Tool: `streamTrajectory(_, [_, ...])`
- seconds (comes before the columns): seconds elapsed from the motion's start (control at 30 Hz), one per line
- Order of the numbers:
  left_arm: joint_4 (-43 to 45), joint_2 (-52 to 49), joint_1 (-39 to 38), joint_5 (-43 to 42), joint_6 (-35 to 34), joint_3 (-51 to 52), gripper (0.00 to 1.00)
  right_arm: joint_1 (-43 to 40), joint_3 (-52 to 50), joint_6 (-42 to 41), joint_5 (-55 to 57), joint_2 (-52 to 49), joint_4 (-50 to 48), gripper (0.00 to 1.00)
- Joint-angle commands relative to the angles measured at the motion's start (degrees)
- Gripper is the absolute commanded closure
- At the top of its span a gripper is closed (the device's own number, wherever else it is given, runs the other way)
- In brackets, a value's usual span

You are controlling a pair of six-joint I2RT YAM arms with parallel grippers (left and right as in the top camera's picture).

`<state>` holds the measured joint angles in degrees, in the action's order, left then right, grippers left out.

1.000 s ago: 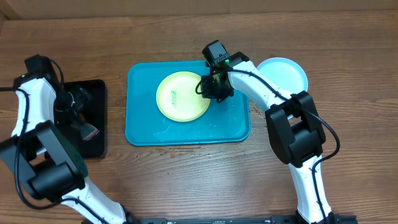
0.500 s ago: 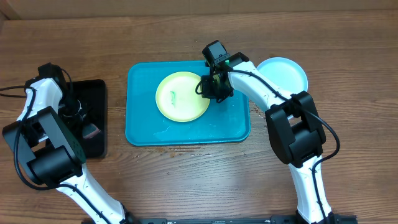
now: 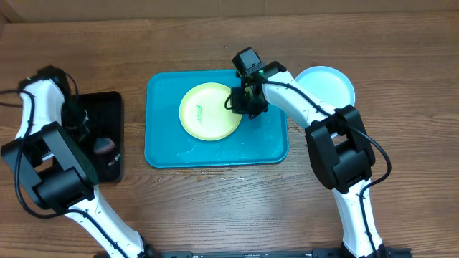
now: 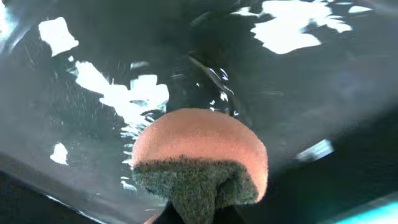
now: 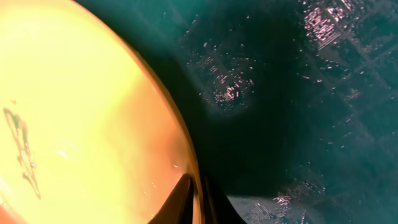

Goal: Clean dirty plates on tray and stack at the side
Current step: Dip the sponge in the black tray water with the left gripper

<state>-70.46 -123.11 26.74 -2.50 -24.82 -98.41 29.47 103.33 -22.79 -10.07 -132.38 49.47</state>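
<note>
- Left wrist view: the left gripper [image 4: 193,214] is clamped on an orange sponge [image 4: 199,149], its green scouring side nearest the gripper.
- Overhead, it hangs over the black tray [image 3: 111,107], just left of the tray [image 3: 269,147]. The right gripper [image 3: 242,102] is pinched on the right edge of the yellow-green plate [image 3: 208,118], which lies inside the tray.
- The plate's teal smear [image 3: 201,111] sits left of its centre, so the sponge probably must travel rightward across the tray's left rim.

Robotics lab bench, wood-grain table [image 3: 215,204], two white-and-black robot arms [image 3: 301,100] flanking a turquoise tray [image 3: 163,147]
</note>
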Motion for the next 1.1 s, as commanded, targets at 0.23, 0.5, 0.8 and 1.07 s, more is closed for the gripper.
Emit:
streamTrajectory(0.23, [-0.2,9.6,-1.0,-8.9,6.0,-5.8,0.96,1.2,-2.1,-0.2,1.0,-2.3,-0.6,0.96])
streamTrajectory(0.5, [-0.3,6.9,-2.1,-7.6,6.3,-3.1,0.96,1.2,-2.1,-0.1,1.0,-2.3,-1.2,0.96])
streamTrajectory(0.8, [-0.8,13.3,-2.0,-10.3,7.2,-4.2,0.96,1.2,-2.1,0.0,1.0,-2.3,-0.1,0.96])
streamTrajectory(1.07, [-0.2,21.6,-6.4,-12.8,11.0,-4.2,0.96,1.2,-2.1,0.0,1.0,-2.3,-2.0,0.96])
